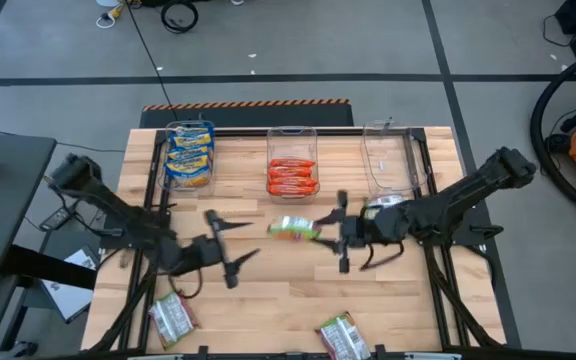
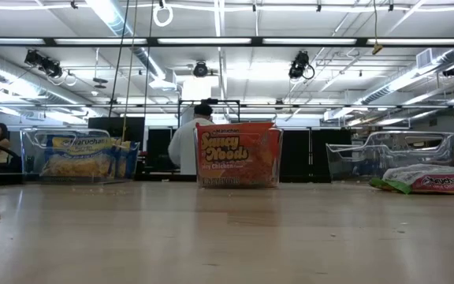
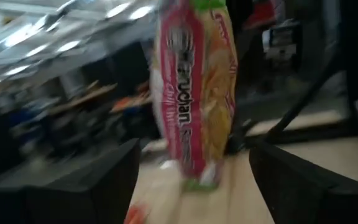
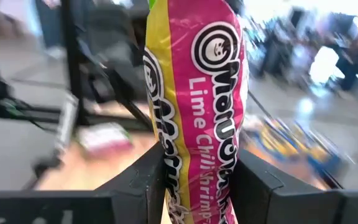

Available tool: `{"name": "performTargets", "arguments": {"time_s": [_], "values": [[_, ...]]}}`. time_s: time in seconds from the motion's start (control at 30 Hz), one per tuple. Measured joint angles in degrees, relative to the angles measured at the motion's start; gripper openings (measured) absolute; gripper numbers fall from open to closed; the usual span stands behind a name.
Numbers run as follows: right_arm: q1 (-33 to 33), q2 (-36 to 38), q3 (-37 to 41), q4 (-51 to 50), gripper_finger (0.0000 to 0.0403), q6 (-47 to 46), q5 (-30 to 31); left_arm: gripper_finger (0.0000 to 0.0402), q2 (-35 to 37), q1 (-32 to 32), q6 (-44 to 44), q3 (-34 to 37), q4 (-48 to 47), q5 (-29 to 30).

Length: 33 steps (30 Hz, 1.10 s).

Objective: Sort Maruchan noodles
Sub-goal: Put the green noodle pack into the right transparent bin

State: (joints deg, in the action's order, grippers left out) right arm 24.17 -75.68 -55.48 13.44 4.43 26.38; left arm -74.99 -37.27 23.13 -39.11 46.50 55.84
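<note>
Right gripper [image 4: 194, 186] fingers pinch a glossy, crinkled pink-and-green flat packet [image 4: 197, 93].

Right gripper [image 1: 334, 232] is gripping a green-and-pink packet [image 1: 292, 229] above the bench [image 1: 268, 290]; left gripper [image 1: 230, 250] is spreading its fingers nearby. Two more packets [image 1: 172, 318] are lying near the front edge.

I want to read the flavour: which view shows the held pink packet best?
Right wrist view: the pink packet fills it, reading "Lime Chili Shrimp", clamped in the right gripper. Left wrist shows it blurred, high view shows it small, low view doesn't show it.
</note>
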Motion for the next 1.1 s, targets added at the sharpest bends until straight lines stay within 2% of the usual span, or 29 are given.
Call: {"name": "performTargets", "arguments": {"time_s": [0.07, 0.17, 0.27, 0.37, 0.57, 0.67, 0.87, 1.1], "values": [[-0.68, 3.36, -0.28, -8.94, 0.0147, -2.25, 3.24, 0.0308, 3.77, -3.85, -2.83, 0.0, -7.29, 7.26], [-1.96, 6.35, -4.81, -31.8, 0.0147, -7.56, 9.39, 0.0309, 7.02, -9.19, -10.68, 0.0, -17.02, 13.61], [-4.47, 7.19, -11.93, -54.7, 0.0147, -14.57, 10.05, 0.0309, 7.63, -11.93, -18.84, 0.0, -22.2, 13.68], [-7.94, 6.85, -17.06, -73.92, 0.0147, -18.38, 9.64, 0.0309, 7.53, -12.57, -24.66, 0.02, -24.91, 11.3], [-16.31, 6.56, -15.9, -99.17, 0.0147, -20.81, 5.94, 0.0309, 7.5, -9.89, -28.84, 0.02, -25.8, 5.8], [-21.09, 7.53, -14.19, -103.58, 0.0147, -18.67, 6.61, 0.0309, 7.5, -7.94, -28.97, 0.02, -25.7, 3.19], [-35.9, 8.45, -9.53, -102.12, 0.0147, -5.84, 4.99, 0.0309, 7.48, -4.83, -29.0, 0.02, -24.2, -2.13], [-49.57, 8.08, -2.16, -93.56, 0.0147, 4.83, -4.3, 0.0309, 8.02, -4.25, -28.51, 0.02, -24.15, -2.58]]}}
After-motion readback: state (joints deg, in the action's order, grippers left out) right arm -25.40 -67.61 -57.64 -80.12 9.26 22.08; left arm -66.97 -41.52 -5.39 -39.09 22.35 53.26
